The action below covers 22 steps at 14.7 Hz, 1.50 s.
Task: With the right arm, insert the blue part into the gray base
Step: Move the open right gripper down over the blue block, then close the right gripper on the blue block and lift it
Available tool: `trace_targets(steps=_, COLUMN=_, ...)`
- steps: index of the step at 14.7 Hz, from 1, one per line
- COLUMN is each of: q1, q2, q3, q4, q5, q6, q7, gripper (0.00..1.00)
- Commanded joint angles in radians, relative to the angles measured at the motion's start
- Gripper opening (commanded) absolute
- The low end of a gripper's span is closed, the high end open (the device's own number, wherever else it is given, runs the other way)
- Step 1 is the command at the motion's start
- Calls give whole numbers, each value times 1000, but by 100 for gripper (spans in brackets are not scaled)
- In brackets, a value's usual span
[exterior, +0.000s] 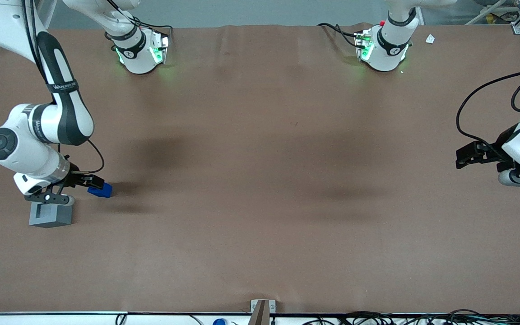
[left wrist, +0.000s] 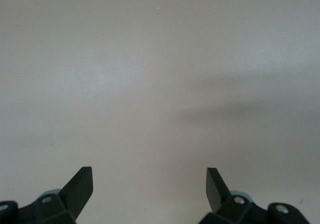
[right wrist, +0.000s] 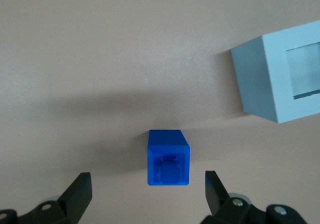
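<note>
The blue part point(exterior: 100, 191) lies on the brown table toward the working arm's end, beside the gray base point(exterior: 51, 215), which is a little nearer to the front camera. My right arm's gripper point(exterior: 54, 198) hovers over the two, open and empty. In the right wrist view the blue part point(right wrist: 168, 157) sits below and between the wide-open fingers of the gripper point(right wrist: 147, 175), untouched by either. The gray base point(right wrist: 280, 78) stands apart from it, with its square recess facing up.
The two arm bases point(exterior: 140, 49) point(exterior: 384, 47) stand at the table's back edge. A small white scrap point(exterior: 430, 39) lies near the back. A metal bracket point(exterior: 262, 309) sits at the front edge. The left wrist view shows only bare table point(left wrist: 160, 83).
</note>
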State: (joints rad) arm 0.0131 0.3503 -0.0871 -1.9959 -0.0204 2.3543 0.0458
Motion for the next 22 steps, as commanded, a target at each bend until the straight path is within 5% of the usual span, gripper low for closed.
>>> trace_targets(steps=1, q1=-30, q2=13, q3=3, q4=-18, q5=4, q6=29, q7=-3, gripper=100)
trace_targets(steps=12, q1=-35, q2=72, q3=4, q4=-30, q5=42, q6=60, q7=-3, gripper=95)
trace_targets(steps=22, q1=-35, q2=81, q3=4, q4=-29, q5=43, q6=62, q7=-3, gripper=43)
